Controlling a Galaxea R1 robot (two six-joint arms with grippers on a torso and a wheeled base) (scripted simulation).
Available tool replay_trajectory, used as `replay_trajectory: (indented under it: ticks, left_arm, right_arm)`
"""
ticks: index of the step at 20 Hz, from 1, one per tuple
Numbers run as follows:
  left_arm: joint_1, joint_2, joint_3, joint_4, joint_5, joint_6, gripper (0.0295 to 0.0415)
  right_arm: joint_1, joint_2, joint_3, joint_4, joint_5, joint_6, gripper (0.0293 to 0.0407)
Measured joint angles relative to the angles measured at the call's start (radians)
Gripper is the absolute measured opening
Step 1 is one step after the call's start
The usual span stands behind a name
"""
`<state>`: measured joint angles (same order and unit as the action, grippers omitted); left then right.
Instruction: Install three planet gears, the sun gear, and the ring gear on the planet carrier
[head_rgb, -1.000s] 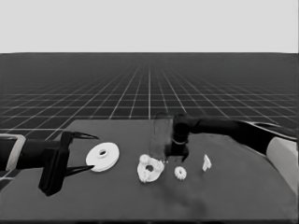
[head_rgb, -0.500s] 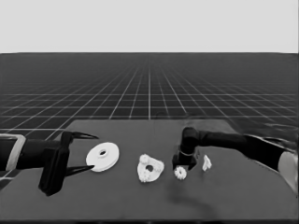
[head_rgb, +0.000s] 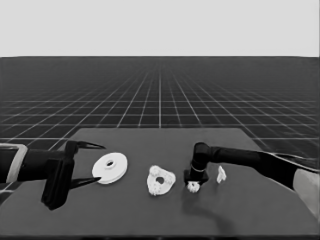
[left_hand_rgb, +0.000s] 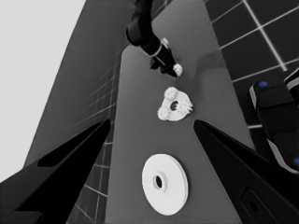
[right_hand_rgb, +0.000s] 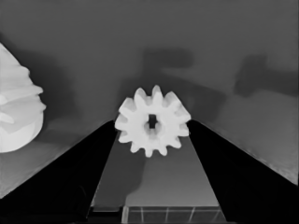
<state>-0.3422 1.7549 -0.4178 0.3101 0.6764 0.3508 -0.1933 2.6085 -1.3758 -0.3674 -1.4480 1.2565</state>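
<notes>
Reaching down to the bench, the right gripper (right_hand_rgb: 152, 128) has its jaws set either side of a small gear (right_hand_rgb: 152, 122) — touching both fingers, clenched on it — just right of the smaller round part (head_rgb: 160, 180). Left gripper (head_rgb: 95, 165) waits released beside the larger round part (head_rgb: 110, 168).

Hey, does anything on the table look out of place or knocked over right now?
Nothing stands out. The larger round part lies flat, gears sit on the smaller round part, and the right claw is down at a loose gear.
</notes>
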Motion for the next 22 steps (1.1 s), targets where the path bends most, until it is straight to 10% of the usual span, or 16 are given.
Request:
replay_trajectory:
  ticks: [8, 11, 18, 22]
  left_arm:
    - [0.000, 0.000, 0.000, 0.000, 0.000, 0.000, 0.0385]
    - [0.000, 0.000, 0.000, 0.000, 0.000, 0.000, 0.0385]
    - [0.000, 0.000, 0.000, 0.000, 0.000, 0.000, 0.0385]
    - [0.000, 0.000, 0.000, 0.000, 0.000, 0.000, 0.0385]
  right_arm:
    - [0.000, 0.000, 0.000, 0.000, 0.000, 0.000, 0.0310]
    - [0.165, -0.038, 0.117, 0.151, -0.070, 0.061, 0.0310]
    - [0.211, -0.040, 0.126, 0.197, -0.081, 0.066, 0.0310]
    - [0.222, 0.392, -0.227, 0.205, -0.096, 0.144, 0.0310]
